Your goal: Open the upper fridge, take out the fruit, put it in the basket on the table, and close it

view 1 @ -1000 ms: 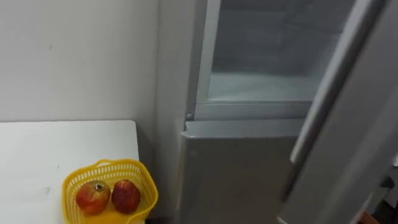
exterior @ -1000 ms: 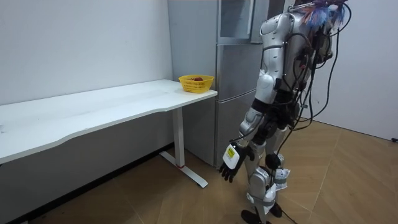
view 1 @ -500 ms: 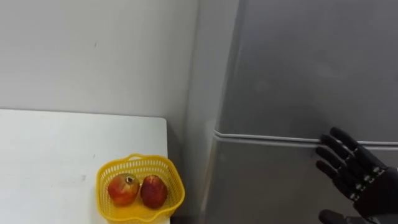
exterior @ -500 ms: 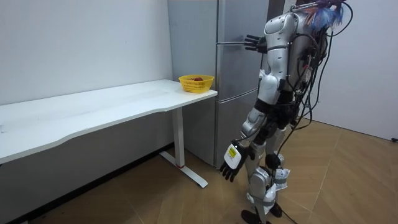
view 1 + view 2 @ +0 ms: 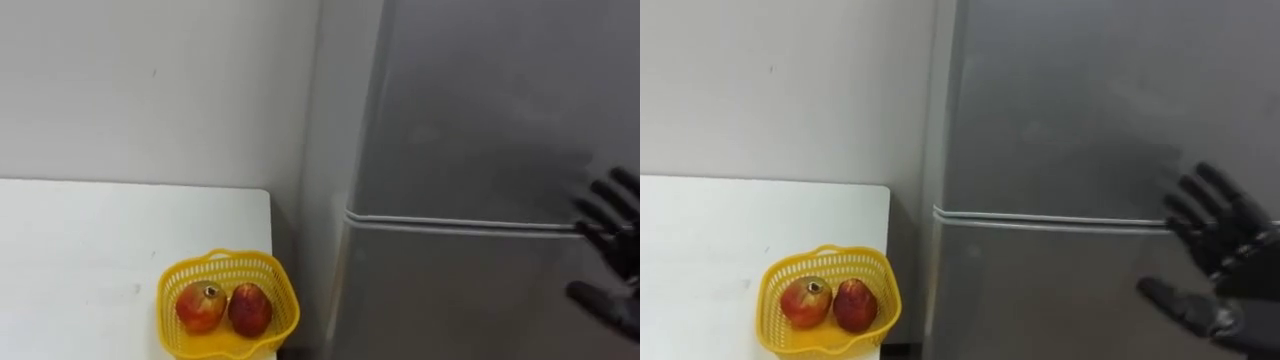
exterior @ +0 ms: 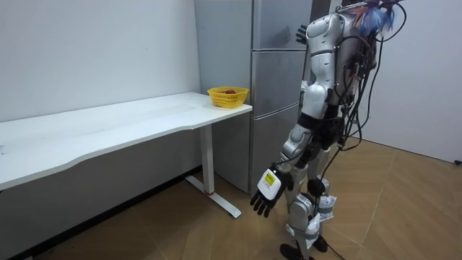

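Note:
The grey fridge's upper door (image 5: 480, 110) stands closed above a thin seam, with the lower door (image 5: 450, 300) beneath it. My right hand (image 5: 1225, 262) is held up in front of the fridge at seam height, fingers spread and straight, holding nothing; I cannot tell if it touches the door. In the room view I stand facing the fridge (image 6: 278, 87) with the right hand (image 6: 302, 32) raised by the upper door. The left hand (image 6: 266, 196) hangs low by my thigh with its fingers relaxed. A yellow basket (image 5: 225, 263) on the table corner holds two red fruits (image 5: 201, 306).
A long white table (image 5: 90, 250) stands against the wall to the left of the fridge, with a narrow gap between them. The floor around me is wood (image 6: 404, 209).
One second ago the upper fridge door stood open on an empty-looking compartment; now it is closed. Since half a second ago my right hand has moved right, off the door's middle.

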### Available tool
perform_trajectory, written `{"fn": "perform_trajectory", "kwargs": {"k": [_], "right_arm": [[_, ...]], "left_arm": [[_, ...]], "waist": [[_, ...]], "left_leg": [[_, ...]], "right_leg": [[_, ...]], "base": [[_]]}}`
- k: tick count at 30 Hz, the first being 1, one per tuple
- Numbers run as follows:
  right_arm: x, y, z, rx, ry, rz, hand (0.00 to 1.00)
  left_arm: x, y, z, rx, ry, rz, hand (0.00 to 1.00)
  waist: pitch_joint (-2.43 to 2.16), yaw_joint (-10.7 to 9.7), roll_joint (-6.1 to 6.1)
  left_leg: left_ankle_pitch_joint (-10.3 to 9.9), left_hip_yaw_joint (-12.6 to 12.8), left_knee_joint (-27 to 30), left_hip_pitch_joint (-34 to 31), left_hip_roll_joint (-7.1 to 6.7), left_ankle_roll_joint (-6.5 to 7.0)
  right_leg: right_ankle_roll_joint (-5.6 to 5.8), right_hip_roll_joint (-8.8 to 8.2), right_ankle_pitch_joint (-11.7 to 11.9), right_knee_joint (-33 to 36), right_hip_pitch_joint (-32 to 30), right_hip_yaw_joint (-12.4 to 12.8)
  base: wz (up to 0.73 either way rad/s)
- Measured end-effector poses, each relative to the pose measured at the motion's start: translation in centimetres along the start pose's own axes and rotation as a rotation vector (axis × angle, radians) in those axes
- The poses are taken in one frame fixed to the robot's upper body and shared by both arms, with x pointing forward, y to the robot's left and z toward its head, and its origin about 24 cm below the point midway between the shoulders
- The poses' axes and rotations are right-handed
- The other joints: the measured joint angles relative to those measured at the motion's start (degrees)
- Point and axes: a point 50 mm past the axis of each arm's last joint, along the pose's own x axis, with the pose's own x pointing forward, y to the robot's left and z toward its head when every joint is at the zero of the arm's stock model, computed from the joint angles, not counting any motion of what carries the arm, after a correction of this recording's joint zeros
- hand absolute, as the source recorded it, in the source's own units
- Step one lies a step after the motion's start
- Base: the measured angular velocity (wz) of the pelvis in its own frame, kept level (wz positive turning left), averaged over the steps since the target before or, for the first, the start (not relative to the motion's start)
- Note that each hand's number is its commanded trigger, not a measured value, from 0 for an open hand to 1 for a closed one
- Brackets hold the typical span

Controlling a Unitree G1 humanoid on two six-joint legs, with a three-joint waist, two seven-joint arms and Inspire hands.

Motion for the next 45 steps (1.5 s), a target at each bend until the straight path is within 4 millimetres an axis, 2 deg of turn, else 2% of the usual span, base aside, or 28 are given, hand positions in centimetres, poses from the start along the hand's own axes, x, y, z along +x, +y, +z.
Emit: {"fn": "perform_trajectory", "kwargs": {"k": [2,4,6,7,9,10,12,13,14,15,16,18,19,21,24,26,28,37,43,45], "right_arm": [[-0.4,-1.5,1.0,-0.014,-0.054,-0.161,0.00],[-1.0,-3.0,1.0,-0.013,-0.068,-0.315,0.00],[-2.3,-5.3,0.4,-0.005,-0.061,-0.541,0.00],[-2.8,-5.9,0.2,0.001,-0.054,-0.600,0.00],[-5.0,-8.2,-1.4,0.020,0.002,-0.844,0.00],[-5.7,-8.7,-1.9,0.020,0.022,-0.905,0.00],[-8.8,-10.0,-3.9,0.016,0.106,-1.112,0.00],[-9.7,-10.2,-4.5,0.014,0.132,-1.158,0.00],[-11.6,-10.5,-5.8,0.012,0.188,-1.247,0.00],[-13.6,-10.6,-7.3,-0.007,0.267,-1.322,0.00],[-14.7,-10.5,-8.2,-0.031,0.323,-1.352,0.00],[-18.9,-9.5,-11.6,-0.049,0.523,-1.449,0.00],[-19.8,-9.2,-12.3,-0.046,0.562,-1.465,0.00],[-23.2,-7.9,-14.3,-0.072,0.720,-1.508,0.00],[-26.3,-6.5,-15.8,-0.107,0.863,-1.550,0.00],[-27.4,-6.3,-16.1,-0.138,0.921,-1.558,0.00],[-28.3,-5.8,-16.6,-0.162,0.982,-1.547,0.00],[-30.7,-4.5,-17.8,-0.272,1.190,-1.434,0.00],[-34.9,-3.2,-18.0,-0.305,1.489,-1.281,0.00],[-36.2,-2.8,-17.8,-0.375,1.634,-1.134,0.00]], "left_arm": [[-0.1,-0.1,-0.3,0.000,0.006,0.011,0.00],[-0.2,-0.3,-0.5,-0.004,0.013,0.019,0.00],[-0.1,-0.3,0.2,-0.033,-0.007,0.029,0.00],[-0.1,-0.3,0.4,-0.041,-0.014,0.033,0.00],[-0.1,-0.2,0.6,-0.050,-0.017,0.049,0.00],[-0.1,-0.2,0.6,-0.052,-0.015,0.049,0.00],[0.0,-0.2,1.1,-0.057,-0.014,0.050,0.00],[0.1,-0.2,1.3,-0.058,-0.017,0.050,0.00],[0.1,-0.2,1.7,-0.060,-0.029,0.051,0.00],[0.1,-0.3,2.1,-0.057,-0.040,0.048,0.00],[0.2,-0.3,2.2,-0.056,-0.043,0.047,0.00],[0.2,-1.1,2.9,-0.055,-0.056,0.026,0.00],[0.1,-1.4,3.1,-0.056,-0.059,0.017,0.00],[0.1,-2.3,3.7,-0.069,-0.074,-0.009,0.00],[0.1,-2.4,3.8,-0.071,-0.075,-0.012,0.00],[0.1,-2.5,4.1,-0.078,-0.081,-0.014,0.00],[0.1,-2.6,3.9,-0.085,-0.078,-0.018,0.00],[-0.1,-3.8,4.7,-0.044,-0.102,-0.073,0.00],[-0.3,-4.4,3.4,-0.018,-0.046,-0.106,0.00],[-0.3,-4.5,3.0,0.025,-0.020,-0.123,0.00]], "waist": [[0.02,-0.45,0.41],[-0.04,-1.15,0.80],[-0.19,-2.14,1.28],[-0.16,-2.34,1.18],[-0.15,-2.54,1.34],[-0.24,-2.71,1.35],[-0.18,-2.59,1.85],[-0.12,-2.59,1.97],[-0.04,-2.54,2.22],[-0.02,-2.40,2.39],[-0.02,-2.35,2.38],[-0.06,-2.15,2.75],[-0.08,-2.17,2.99],[-0.14,-1.98,3.75],[-0.28,-2.16,4.14],[-0.35,-2.09,4.55],[-0.20,-2.11,4.85],[-0.10,-1.82,5.10],[-0.12,-0.87,4.93],[-0.07,-0.43,4.89]], "left_leg": [[0.00,0.28,-0.01,-0.11,0.07,0.00],[0.00,0.34,-0.12,-0.26,0.06,0.00],[0.01,0.32,-0.15,-0.72,0.03,0.01],[0.01,0.32,-0.16,-0.74,0.03,0.01],[0.02,0.33,-0.20,-0.69,0.00,0.01],[0.02,0.29,-0.20,-0.70,0.00,0.01],[0.03,0.35,-0.24,-0.70,0.01,0.00],[0.04,0.42,-0.22,-0.68,0.00,0.00],[0.04,0.50,-0.14,-0.68,0.00,0.00],[0.05,0.49,-0.15,-0.69,0.01,-0.01],[0.05,0.52,-0.16,-0.67,0.02,-0.02],[0.05,0.69,-0.24,-0.59,0.03,-0.03],[0.06,0.71,-0.27,-0.59,0.03,-0.03],[0.06,0.68,-0.21,-0.94,-0.02,-0.02],[0.05,0.64,-0.78,-0.80,-0.06,-0.02],[0.09,0.64,-1.14,-0.32,-0.19,0.05],[0.10,0.65,-1.15,-0.11,-0.22,0.05],[0.10,0.61,-1.14,0.17,-0.21,0.06],[0.10,0.34,-1.24,0.37,-0.24,0.05],[0.10,0.33,-1.37,1.23,-0.28,0.05]], "right_leg": [[0.00,0.02,0.04,-0.07,-0.22,0.15],[0.01,0.02,0.04,-0.09,-0.27,0.21],[0.02,0.01,0.04,-0.17,-0.30,0.10],[0.03,0.02,0.05,-0.20,-0.29,0.06],[0.03,0.03,0.05,-0.24,-0.12,-0.02],[0.04,0.03,0.05,-0.23,-0.05,-0.05],[0.04,0.10,0.05,-0.22,-0.30,0.24],[0.04,0.10,0.04,-0.22,-0.36,0.29],[0.05,0.09,-0.01,-0.34,-0.53,0.21],[0.06,0.08,-0.15,-0.39,-0.46,0.17],[0.05,0.09,-0.18,-0.40,-0.45,0.15],[0.04,0.12,-0.20,-0.20,-0.66,0.49],[0.04,0.12,-0.20,-0.08,-0.78,0.71],[0.16,0.12,-0.23,0.05,-1.21,1.16],[0.23,0.17,-0.38,0.07,-1.37,1.34],[0.30,0.14,-0.38,0.17,-1.25,1.64],[0.32,0.13,-0.37,0.16,-1.06,1.69],[0.31,0.13,-0.38,0.07,-1.08,1.70],[0.32,0.14,-0.41,-0.25,-0.69,1.58],[0.34,0.14,-0.43,-0.46,0.10,1.75]], "base": [[-0.03],[-0.05],[0.02],[0.04],[0.00],[0.00],[-0.02],[0.00],[0.05],[0.06],[0.03],[-0.05],[-0.11],[-0.05],[-0.02],[-0.05],[-0.05],[0.00],[0.00],[-0.03]]}}
